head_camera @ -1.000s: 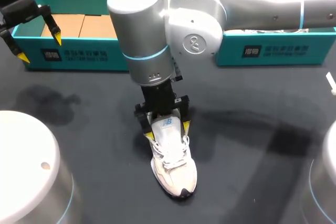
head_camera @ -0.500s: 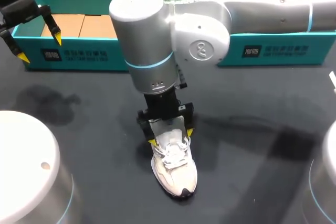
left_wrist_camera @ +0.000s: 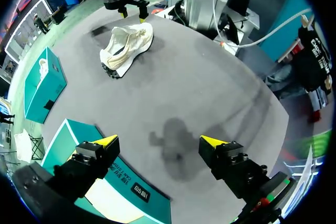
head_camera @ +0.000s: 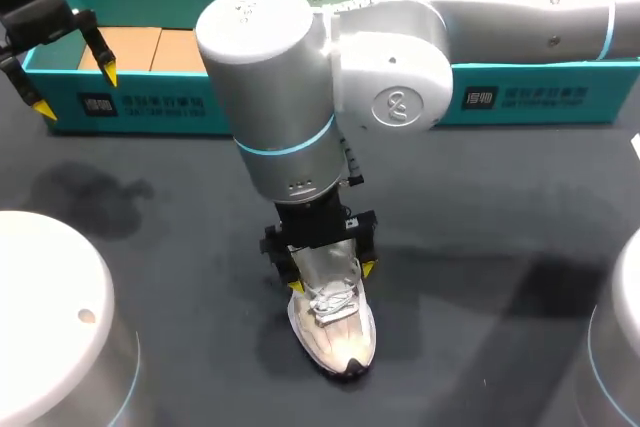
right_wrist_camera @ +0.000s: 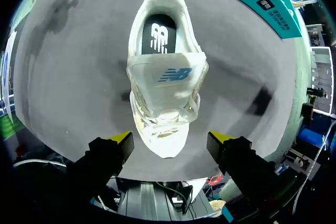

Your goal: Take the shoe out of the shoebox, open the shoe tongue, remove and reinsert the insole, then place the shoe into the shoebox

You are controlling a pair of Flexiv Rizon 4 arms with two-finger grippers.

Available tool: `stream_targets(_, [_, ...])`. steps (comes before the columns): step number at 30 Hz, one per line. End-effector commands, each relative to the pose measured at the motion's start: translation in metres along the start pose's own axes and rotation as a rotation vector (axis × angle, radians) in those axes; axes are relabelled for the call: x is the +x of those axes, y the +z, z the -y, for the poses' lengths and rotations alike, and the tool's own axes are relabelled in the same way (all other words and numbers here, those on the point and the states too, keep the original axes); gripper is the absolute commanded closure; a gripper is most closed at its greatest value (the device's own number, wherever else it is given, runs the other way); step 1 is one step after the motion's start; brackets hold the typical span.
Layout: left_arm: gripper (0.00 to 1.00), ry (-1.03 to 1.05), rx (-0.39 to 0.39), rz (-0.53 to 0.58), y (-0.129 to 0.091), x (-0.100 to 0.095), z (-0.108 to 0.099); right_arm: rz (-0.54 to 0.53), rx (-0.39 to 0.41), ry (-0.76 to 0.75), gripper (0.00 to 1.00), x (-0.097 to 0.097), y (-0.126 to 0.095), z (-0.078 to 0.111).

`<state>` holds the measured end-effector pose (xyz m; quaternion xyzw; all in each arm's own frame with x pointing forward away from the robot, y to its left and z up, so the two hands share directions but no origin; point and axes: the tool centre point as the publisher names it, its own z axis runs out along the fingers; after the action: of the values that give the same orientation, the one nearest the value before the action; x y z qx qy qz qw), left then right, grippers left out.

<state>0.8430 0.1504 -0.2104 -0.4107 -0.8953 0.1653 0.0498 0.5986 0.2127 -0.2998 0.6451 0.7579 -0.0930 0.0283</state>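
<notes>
Head view: shoe point(head_camera: 335, 325) on dark table point(head_camera: 480, 207) under spread right claw point(head_camera: 332, 278); left claw point(head_camera: 76, 92) spread too.

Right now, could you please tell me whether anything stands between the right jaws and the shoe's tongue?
Nothing visible does. The right jaws stand open just above the shoe, one yellow tip on each side and apparently clear of it. The tongue lies uncovered ahead of them.

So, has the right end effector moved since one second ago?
Yes. The right end effector has shifted away from the teal shoebox, along the white sneaker toward its toe. The sneaker itself stayed in place.
</notes>
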Motion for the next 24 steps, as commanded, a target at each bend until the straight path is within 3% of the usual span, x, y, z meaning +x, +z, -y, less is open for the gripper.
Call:
stream_targets(1, [0.00, 0.000, -0.001, -0.002, 0.000, 0.000, 0.000, 0.021, -0.039, -0.006, 0.70, 0.006, -0.007, 0.000])
stream_targets(7, [0.00, 0.000, -0.001, -0.002, 0.000, 0.000, 0.000, 0.023, -0.075, -0.050, 0.77, 0.008, -0.003, -0.021])
stream_targets(17, [0.00, 0.000, -0.001, -0.002, 0.000, 0.000, 0.000, -0.003, -0.093, -0.088, 0.72, 0.000, 0.018, -0.049])
stream_targets(24, [0.00, 0.000, -0.001, -0.002, 0.000, 0.000, 0.000, -0.064, -0.082, -0.128, 0.69, 0.005, 0.041, -0.076])
